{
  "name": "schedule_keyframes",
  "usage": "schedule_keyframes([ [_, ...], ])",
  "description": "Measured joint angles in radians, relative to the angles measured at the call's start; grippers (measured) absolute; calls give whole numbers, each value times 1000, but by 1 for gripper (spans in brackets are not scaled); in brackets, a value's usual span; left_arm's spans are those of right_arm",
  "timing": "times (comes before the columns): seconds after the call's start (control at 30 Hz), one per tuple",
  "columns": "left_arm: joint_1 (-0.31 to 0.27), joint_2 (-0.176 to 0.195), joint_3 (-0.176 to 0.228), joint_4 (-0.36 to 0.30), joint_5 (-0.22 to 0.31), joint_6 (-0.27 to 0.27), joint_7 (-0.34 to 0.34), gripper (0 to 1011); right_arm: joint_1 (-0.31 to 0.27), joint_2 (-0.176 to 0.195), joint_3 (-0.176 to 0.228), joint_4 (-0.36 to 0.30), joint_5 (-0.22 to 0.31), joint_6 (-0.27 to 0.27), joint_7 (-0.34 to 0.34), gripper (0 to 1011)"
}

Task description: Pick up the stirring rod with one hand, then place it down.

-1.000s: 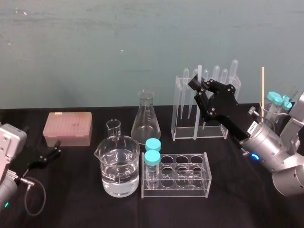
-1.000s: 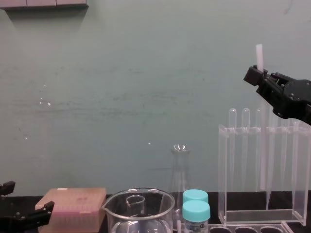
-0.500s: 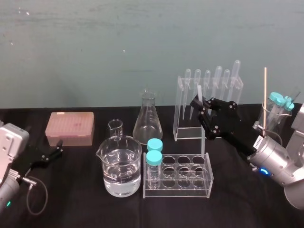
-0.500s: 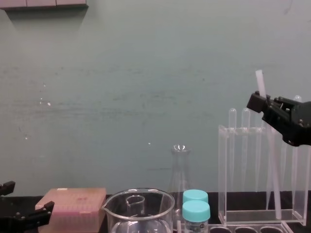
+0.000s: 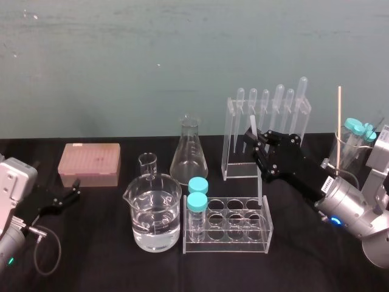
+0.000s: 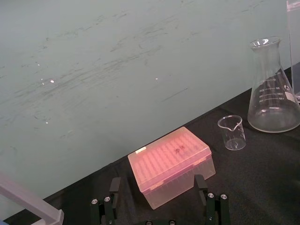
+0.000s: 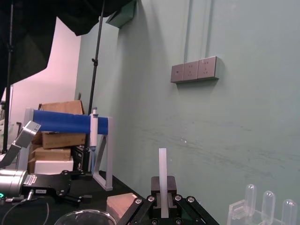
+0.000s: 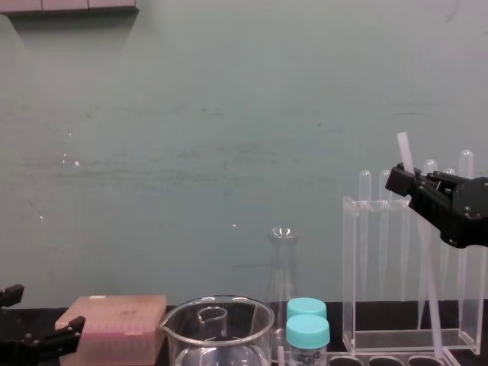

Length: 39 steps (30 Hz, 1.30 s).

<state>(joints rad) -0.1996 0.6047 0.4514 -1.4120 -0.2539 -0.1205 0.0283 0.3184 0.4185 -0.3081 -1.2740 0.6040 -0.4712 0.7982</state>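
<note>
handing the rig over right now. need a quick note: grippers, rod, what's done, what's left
Right gripper: shut on the stirring rod, which is near upright with a slight tilt, between the pipette rack and the vial rack.
The rod's lower end is low; I cannot tell whether it touches the table.
Left gripper: open and parked at the left, near the pink tip box.
Done: rod picked up.
Left: lay it down and release.
</note>
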Motion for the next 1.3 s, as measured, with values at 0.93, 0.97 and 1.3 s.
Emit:
schedule_keyframes([
  [0.93,0,0,0,0,0,0,0,1000,67,-35,-49,149,5,95,28,77],
  [0.97,0,0,0,0,0,0,0,1000,67,-34,-50,149,2,99,25,77],
  [1.3,0,0,0,0,0,0,0,1000,69,-30,-57,149,-13,119,5,77],
])
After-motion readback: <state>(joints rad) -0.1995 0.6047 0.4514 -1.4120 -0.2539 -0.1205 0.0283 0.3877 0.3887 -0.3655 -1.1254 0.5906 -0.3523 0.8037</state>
